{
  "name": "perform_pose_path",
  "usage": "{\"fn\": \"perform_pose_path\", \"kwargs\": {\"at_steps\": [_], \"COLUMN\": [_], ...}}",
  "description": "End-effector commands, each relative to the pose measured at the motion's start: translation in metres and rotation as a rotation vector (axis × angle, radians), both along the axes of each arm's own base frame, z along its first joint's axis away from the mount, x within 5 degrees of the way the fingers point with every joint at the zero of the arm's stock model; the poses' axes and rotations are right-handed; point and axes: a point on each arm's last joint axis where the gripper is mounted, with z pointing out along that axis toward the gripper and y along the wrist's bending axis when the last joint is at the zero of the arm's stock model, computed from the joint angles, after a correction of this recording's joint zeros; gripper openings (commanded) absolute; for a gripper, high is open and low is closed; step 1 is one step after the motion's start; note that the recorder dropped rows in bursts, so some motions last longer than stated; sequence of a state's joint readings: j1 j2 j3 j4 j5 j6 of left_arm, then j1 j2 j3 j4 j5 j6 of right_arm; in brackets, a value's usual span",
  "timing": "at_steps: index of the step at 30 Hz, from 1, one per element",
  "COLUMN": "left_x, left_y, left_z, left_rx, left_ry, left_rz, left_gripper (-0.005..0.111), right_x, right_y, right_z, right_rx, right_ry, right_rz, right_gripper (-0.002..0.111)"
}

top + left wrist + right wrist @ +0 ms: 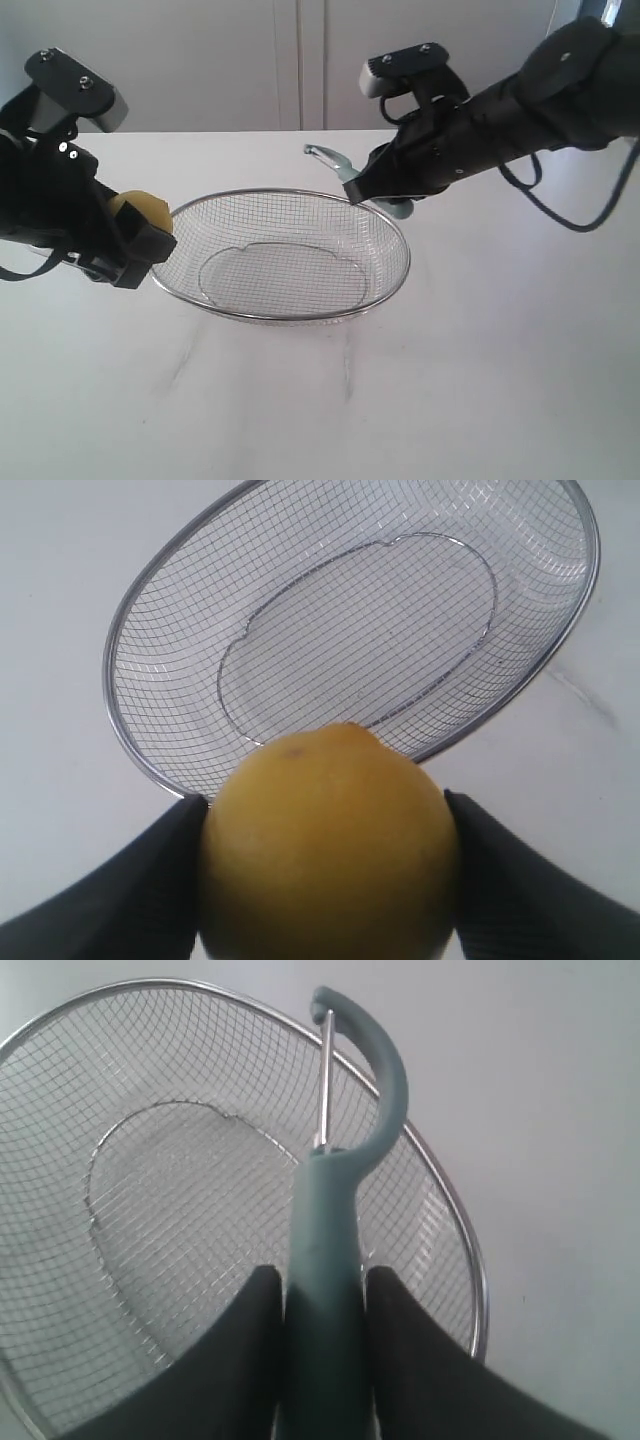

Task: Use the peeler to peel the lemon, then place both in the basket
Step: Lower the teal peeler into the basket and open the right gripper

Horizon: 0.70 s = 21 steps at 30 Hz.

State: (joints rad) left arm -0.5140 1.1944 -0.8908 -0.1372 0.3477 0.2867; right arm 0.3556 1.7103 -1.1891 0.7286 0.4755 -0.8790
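The wire-mesh basket (390,235) stands mid-table with nothing inside it. My left gripper (150,235) hangs at the basket's left rim, shut on the yellow lemon (140,211). In the left wrist view the lemon (330,845) fills the space between both black fingers (110,900), just outside the basket rim (125,750). My right gripper (362,190) hovers over the basket's far right rim, shut on the teal peeler (335,160). Its curved head and blade (327,1075) point past the fingers (240,1350) above the basket mesh (150,1210).
A white table (500,380) spreads around the basket, with a pale wall (250,60) behind it. The black arms reach in from both sides.
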Motion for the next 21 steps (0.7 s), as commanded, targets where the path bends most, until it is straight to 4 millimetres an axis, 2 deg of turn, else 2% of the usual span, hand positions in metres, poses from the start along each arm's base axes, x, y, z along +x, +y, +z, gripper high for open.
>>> {"fn": "perform_pose_path", "kwargs": {"at_steps": [1, 6, 10, 17, 21], "left_x": [-0.001, -0.001, -0.001, -0.001, -0.001], "left_y": [0.001, 0.001, 0.001, 0.001, 0.001], "left_z": [0.000, 0.000, 0.000, 0.000, 0.000], "left_rx": [-0.025, -0.024, -0.024, -0.024, -0.024], "left_ry": [0.005, 0.007, 0.007, 0.007, 0.007], "left_rz": [0.018, 0.017, 0.017, 0.017, 0.017], "left_gripper": [0.000, 0.000, 0.000, 0.000, 0.000], "right_x": [0.015, 0.020, 0.022, 0.023, 0.024], "right_y": [0.018, 0.027, 0.029, 0.029, 0.029], "right_z": [-0.016, -0.049, -0.068, -0.080, -0.086], "right_rx": [-0.025, -0.055, -0.073, -0.085, -0.090], "right_ry": [-0.056, 0.029, 0.079, 0.107, 0.121], "right_rz": [0.001, 0.025, 0.032, 0.032, 0.032], "right_gripper": [0.000, 0.000, 0.000, 0.001, 0.011]}}
